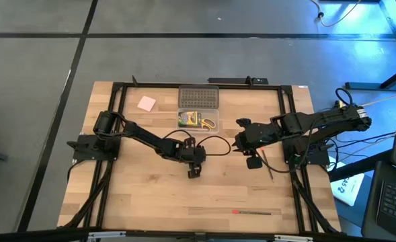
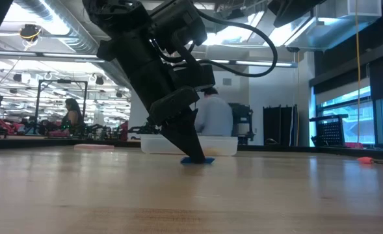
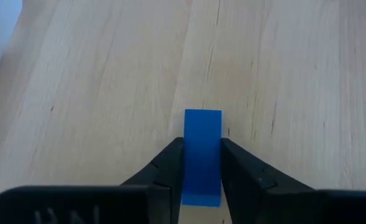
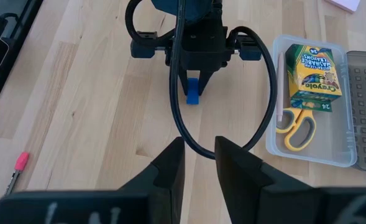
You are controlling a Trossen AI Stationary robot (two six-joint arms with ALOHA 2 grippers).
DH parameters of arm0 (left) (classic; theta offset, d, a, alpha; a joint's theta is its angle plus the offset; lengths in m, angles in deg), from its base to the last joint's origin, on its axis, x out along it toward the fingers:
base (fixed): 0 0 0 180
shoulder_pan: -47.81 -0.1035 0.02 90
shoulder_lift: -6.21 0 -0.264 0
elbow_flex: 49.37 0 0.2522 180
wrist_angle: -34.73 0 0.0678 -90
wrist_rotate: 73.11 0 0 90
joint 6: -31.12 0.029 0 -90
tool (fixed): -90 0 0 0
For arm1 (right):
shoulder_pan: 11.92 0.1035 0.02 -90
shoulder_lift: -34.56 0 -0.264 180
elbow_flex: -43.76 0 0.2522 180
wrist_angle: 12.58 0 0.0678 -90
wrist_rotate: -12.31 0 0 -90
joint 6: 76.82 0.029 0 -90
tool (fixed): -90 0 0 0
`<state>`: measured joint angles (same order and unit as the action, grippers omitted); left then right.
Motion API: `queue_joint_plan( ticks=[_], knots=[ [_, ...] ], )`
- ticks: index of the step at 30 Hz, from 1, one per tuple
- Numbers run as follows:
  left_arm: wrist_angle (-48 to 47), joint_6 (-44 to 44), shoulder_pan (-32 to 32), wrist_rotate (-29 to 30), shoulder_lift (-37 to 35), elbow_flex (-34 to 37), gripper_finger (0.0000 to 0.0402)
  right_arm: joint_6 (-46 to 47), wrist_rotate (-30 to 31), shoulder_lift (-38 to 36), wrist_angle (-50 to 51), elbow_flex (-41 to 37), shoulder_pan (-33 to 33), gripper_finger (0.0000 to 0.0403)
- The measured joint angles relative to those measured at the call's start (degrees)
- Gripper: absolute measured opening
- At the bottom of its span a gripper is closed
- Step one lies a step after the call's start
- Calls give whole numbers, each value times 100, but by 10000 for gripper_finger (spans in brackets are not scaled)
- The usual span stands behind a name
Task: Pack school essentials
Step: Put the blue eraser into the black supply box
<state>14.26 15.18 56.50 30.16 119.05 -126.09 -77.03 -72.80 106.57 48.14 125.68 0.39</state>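
One pale wooden table (image 1: 150,202), workshop behind.

left end effector (image 2: 192,155) pinches the tiny blue block (image 2: 198,160) on the table (image 2: 191,195).

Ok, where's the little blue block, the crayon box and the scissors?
blue block (image 3: 202,149): left wrist view, middle of its top face.
crayon box (image 4: 314,77): right wrist view, printed front.
scissors (image 4: 299,125): right wrist view, yellow handle.

Small blue rectangular block (image 3: 202,155): 1
Yellow-handled scissors (image 4: 296,127): 1
Green-and-yellow cardboard crayon box (image 4: 312,78): 1
Pink square paper pad (image 1: 146,103): 1
Thin red-ended pens (image 1: 252,212): 2
Clear rectangular plastic case (image 4: 307,152): 1
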Motion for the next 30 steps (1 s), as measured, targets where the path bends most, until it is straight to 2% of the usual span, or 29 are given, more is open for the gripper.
queue_joint_plan(
  ticks=[14, 30],
  knots=[
    [-68, -2, -11, -64, -108, 22, 82, -6, 0, 0, 2, 0, 0, 91],
    [-581, 1, -273, -61, -1092, 24, 78, -13, 0, -2, -141, 0, -1, 91]
  ],
)
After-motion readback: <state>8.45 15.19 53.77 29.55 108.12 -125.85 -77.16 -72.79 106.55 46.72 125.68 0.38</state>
